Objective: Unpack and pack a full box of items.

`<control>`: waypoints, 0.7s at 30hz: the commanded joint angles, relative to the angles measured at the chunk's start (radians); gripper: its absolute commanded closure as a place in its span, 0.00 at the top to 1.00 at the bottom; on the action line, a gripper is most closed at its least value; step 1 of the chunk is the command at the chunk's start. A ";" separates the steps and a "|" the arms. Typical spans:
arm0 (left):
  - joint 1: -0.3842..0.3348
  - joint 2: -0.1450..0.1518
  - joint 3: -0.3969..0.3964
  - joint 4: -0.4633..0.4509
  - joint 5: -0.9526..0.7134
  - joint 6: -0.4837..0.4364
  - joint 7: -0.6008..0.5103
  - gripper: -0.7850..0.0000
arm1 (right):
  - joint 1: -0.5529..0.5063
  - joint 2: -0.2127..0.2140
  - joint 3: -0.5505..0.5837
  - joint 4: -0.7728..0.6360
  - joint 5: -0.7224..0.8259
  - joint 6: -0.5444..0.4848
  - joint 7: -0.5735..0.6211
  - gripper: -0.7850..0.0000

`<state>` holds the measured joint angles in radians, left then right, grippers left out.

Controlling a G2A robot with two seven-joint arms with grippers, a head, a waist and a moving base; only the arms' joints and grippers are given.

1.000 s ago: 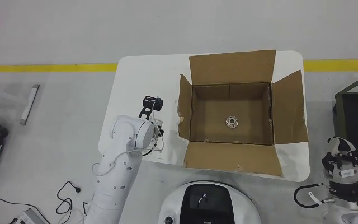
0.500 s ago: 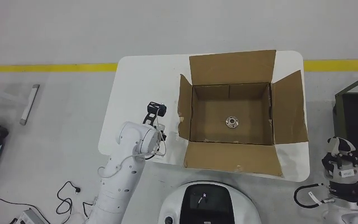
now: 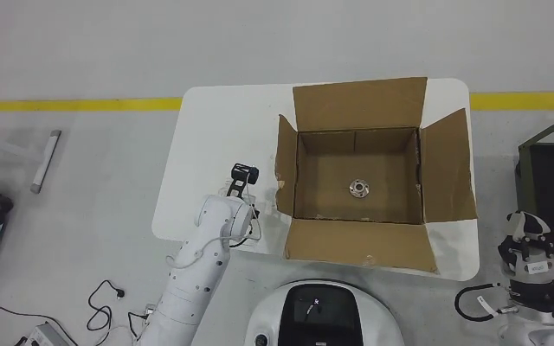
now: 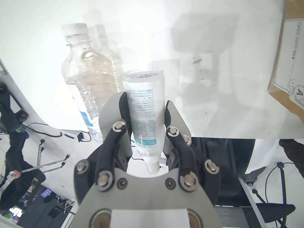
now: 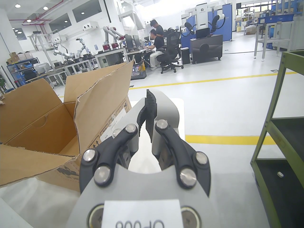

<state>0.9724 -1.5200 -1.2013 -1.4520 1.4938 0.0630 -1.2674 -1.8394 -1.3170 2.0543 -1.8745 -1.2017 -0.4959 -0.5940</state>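
My left gripper is shut on a white printed tube, cap end toward the wrist. It is down at the top of the white table near its front left edge. A clear water bottle with a white cap is on the table right beside the tube. The open cardboard box stands to the right of this gripper, with a small round metal part on its floor. My right gripper is shut on nothing, off the table's right end, beside the box.
The box's flaps spread over the table's right half, and one flap lies close to the left gripper. A green cart stands close to the right arm. Bare tabletop lies left of the box.
The left arm has carried the tube toward the table's front edge and slightly nearer the box. The right arm has not moved.
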 commanded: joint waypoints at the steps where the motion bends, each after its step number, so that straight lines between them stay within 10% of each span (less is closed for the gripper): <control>1: -0.013 -0.002 0.005 0.025 -0.006 0.001 0.009 0.00 | 0.000 0.000 0.000 0.000 0.000 0.000 0.000 0.00; 21: -0.022 0.001 0.013 0.128 0.023 -0.020 0.138 0.00 | 0.000 0.000 0.000 0.000 0.000 0.000 0.000 0.00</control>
<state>0.9508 -1.5187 -1.1902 -1.3280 1.5155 0.0430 -1.1315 -1.8394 -1.3170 2.0543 -1.8745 -1.2017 -0.4959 -0.5940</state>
